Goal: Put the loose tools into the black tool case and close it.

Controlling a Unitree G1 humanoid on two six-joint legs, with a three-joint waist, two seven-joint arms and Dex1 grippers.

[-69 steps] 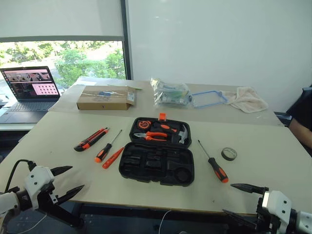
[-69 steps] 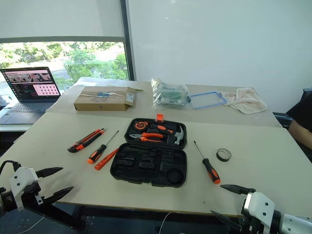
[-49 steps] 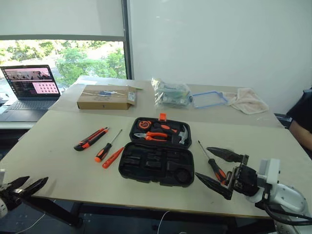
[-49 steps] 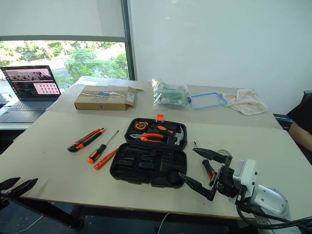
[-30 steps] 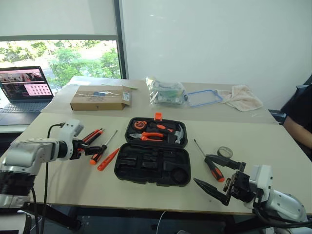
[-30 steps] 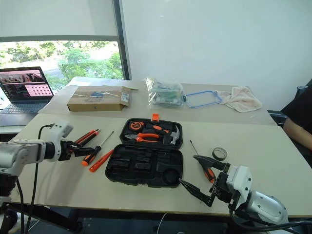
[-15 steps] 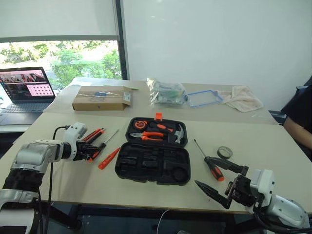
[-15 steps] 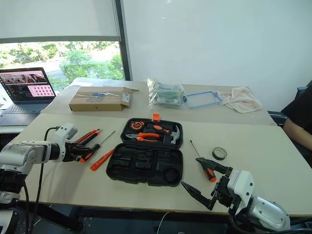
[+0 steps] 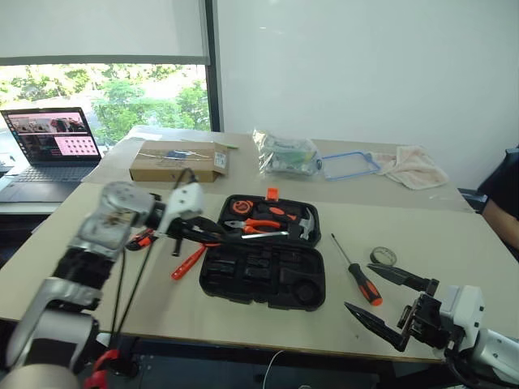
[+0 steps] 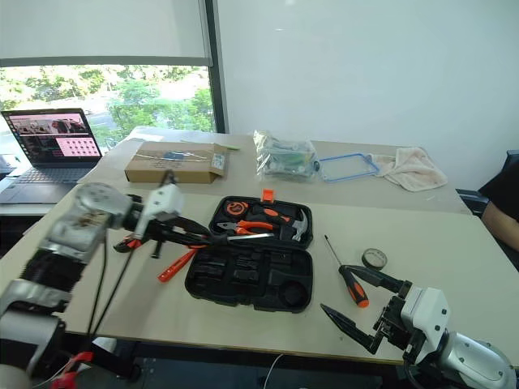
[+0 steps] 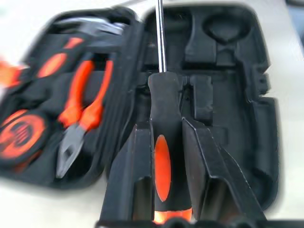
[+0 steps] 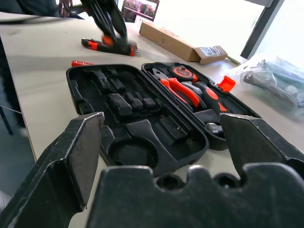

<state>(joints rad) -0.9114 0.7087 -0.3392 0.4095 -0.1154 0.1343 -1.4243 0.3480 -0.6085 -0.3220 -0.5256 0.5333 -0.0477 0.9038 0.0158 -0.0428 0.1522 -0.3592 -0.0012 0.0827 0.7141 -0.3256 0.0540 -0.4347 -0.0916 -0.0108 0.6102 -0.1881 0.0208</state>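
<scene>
L gripper (image 11: pixel 162 161) is clamped on a screwdriver (image 11: pixel 161 142) w/ black-and-orange handle, fingers (image 11: pixel 135 171) pressed to both sides of the handle; it hangs above the table (image 9: pixel 97 275) at the left edge of the black tool case (image 9: pixel 263 271), steel shaft pointing out over the open case toward the hinge line. Case lies open in the middle of the table, orange latch (image 9: pixel 270 194) on the far rim. Far half holds orange-handled pliers (image 9: pixel 253 225), a hammer (image 9: pixel 302 224) and a round orange-and-black tape measure (image 9: pixel 237 207); near half shows only moulded recesses. Short all-orange screwdriver (image 9: pixel 187 262) lies on the table just left of the case, apart from it. Utility knife (image 12: pixel 107 46) lies further left, partly hidden behind the L arm in the head views. Second long screwdriver (image 9: pixel 357 274) lies to the right of the case, handle toward the robot, w/ a roll of tape (image 9: pixel 382 256) just beyond it on the right. R gripper (image 9: pixel 389 304) sits low at the near right table edge, fingers (image 12: pixel 71 156) spread wide apart, holding nothing, aimed toward the case. Back table: cardboard box (image 9: pixel 177 161), laptop (image 9: pixel 49 146) at far left, clear bag (image 9: pixel 285 154), cloth (image 9: pixel 413 164).
</scene>
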